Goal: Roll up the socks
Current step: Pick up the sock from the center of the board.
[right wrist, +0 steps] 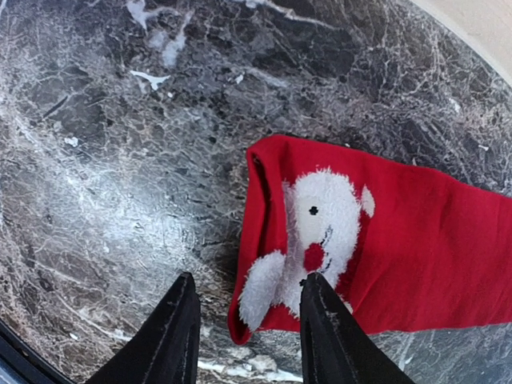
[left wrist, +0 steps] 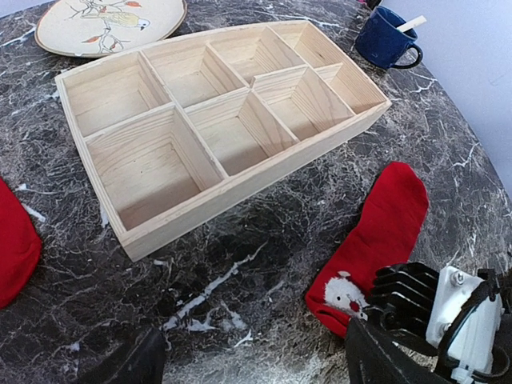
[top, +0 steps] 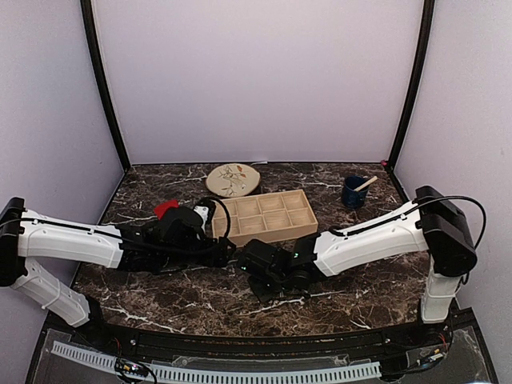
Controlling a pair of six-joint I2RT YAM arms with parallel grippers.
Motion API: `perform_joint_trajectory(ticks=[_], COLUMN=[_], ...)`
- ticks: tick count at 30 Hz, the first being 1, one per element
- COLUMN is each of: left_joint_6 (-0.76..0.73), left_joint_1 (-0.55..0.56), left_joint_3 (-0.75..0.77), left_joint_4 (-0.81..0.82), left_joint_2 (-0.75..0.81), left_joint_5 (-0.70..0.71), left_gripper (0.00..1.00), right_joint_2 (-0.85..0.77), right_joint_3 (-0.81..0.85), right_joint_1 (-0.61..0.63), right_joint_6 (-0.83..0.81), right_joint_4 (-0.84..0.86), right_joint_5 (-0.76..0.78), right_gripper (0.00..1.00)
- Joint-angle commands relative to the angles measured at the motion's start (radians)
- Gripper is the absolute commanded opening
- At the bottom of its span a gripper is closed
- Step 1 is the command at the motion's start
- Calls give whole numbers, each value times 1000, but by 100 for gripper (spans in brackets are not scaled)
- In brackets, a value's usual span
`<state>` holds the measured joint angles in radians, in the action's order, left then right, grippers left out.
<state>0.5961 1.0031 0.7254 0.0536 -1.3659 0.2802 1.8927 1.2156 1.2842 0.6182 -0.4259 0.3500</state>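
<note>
One red sock (right wrist: pixel 400 248) with a white fuzzy face lies flat on the marble in front of the wooden tray (left wrist: pixel 240 196); the left wrist view shows the same sock (left wrist: pixel 388 216). My right gripper (right wrist: pixel 249 280) hovers open over its cuff end, one finger above the cuff corner and the other over bare marble. My left gripper (left wrist: pixel 254 344) is open beside it with only table between its fingers. The second red sock (top: pixel 166 208) lies behind my left arm, and in the left wrist view this sock (left wrist: pixel 12 240) shows at the left edge. In the top view both grippers meet at the table's middle, left gripper (top: pixel 224 252) and right gripper (top: pixel 258 272).
A round decorated plate (top: pixel 233 179) sits behind the tray (top: pixel 264 214). A blue mug (top: pixel 354 192) with a stick in it stands at the back right. The right arm's wrist (left wrist: pixel 432 312) crowds close to my left fingers.
</note>
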Motion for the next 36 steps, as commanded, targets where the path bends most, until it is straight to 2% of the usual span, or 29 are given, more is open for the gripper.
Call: perform_joint_trajectory(ticks=[1, 13, 30, 36], left_joint_6=[7, 6, -11, -27], left_joint_1=[-10, -27, -31, -31], left_joint_3=[-17, -23, -17, -24], left_joint_4=[27, 44, 58, 85], left_joint_2=[-11, -31, -53, -58], left_joint_5=[-32, -60, -84, -116], left_gripper=[80, 80, 80, 80], right_joint_2=[20, 34, 45, -1], right_joint_3=[25, 11, -27, -116], right_joint_1=[1, -27, -59, -86], right_joint_6=[5, 10, 30, 73], right_joint_4=[20, 43, 68, 152], right_joint_5=[-7, -48, -89, -164], right_gripper=[39, 22, 17, 2])
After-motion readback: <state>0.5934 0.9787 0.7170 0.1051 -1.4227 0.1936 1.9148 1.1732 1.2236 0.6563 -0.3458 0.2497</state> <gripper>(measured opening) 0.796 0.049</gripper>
